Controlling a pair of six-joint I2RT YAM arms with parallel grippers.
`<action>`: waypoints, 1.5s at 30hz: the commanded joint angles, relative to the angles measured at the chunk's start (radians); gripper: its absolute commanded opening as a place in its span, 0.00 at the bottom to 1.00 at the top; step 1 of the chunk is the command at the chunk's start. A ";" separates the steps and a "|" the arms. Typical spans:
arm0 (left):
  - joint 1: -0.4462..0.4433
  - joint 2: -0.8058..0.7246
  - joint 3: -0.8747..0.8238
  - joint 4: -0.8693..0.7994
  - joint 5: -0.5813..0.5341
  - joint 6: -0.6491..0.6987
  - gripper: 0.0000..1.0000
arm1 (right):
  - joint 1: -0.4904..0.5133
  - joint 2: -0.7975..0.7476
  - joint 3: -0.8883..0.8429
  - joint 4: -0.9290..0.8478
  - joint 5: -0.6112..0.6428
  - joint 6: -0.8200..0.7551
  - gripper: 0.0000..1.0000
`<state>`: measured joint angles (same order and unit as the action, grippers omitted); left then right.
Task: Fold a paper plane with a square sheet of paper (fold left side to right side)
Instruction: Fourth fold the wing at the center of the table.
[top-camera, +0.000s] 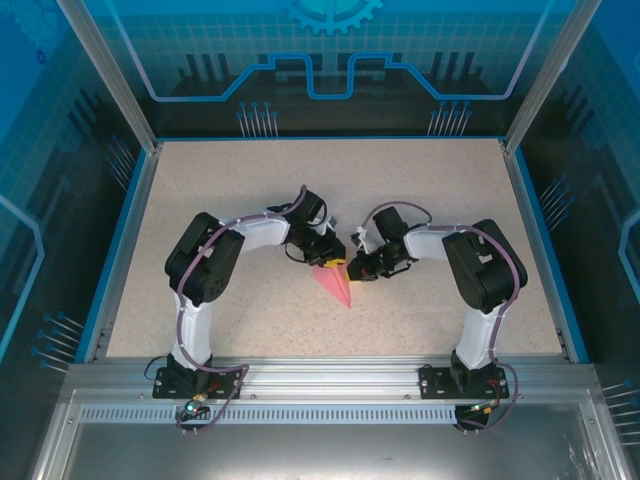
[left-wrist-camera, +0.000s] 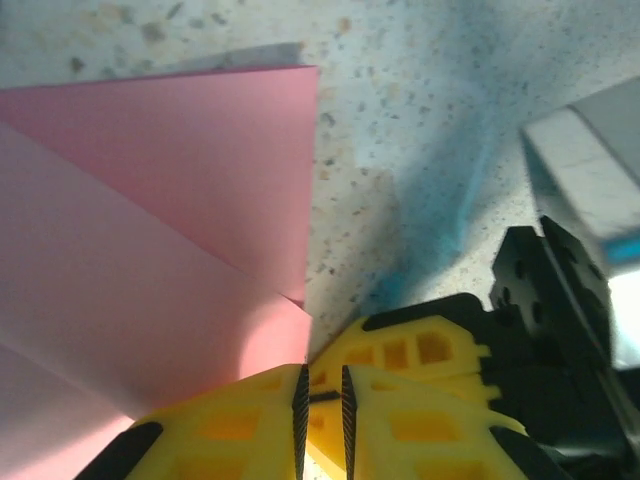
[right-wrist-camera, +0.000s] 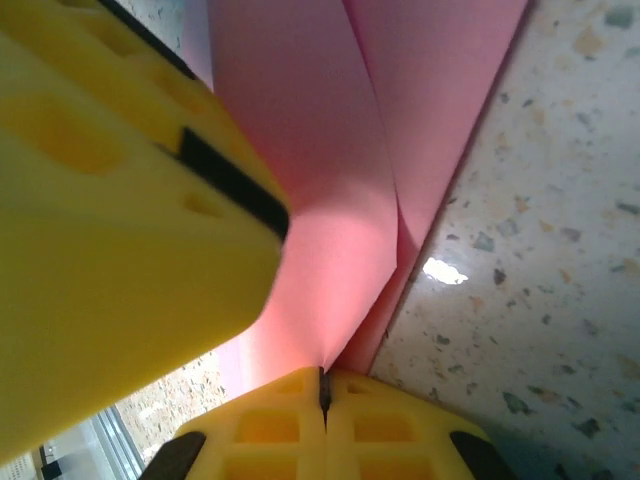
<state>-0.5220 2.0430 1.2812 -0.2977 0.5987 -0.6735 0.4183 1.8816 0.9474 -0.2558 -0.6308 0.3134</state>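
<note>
Firmly clenched, the right claw (right-wrist-camera: 322, 388) pinches a fold of the paper plane (top-camera: 338, 283). The left claw (left-wrist-camera: 322, 400) sits just beside it, jaws a slit apart, and I cannot tell if it grips. The plane's tip points toward the near edge, with open surface (top-camera: 430, 190) all around. Both arms bend inward, elbows out.
</note>
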 joint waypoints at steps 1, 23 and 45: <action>0.000 0.016 0.011 -0.028 -0.012 0.027 0.19 | 0.020 0.041 -0.004 -0.061 0.068 -0.023 0.02; 0.001 0.052 -0.091 -0.015 -0.071 0.034 0.19 | 0.007 -0.053 0.006 -0.032 0.039 0.020 0.16; 0.001 0.039 -0.117 -0.008 -0.077 0.036 0.18 | 0.121 -0.103 -0.073 -0.002 -0.077 0.157 0.18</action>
<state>-0.5198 2.0502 1.2140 -0.2138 0.5797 -0.6514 0.5301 1.7508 0.8639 -0.2493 -0.7132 0.4541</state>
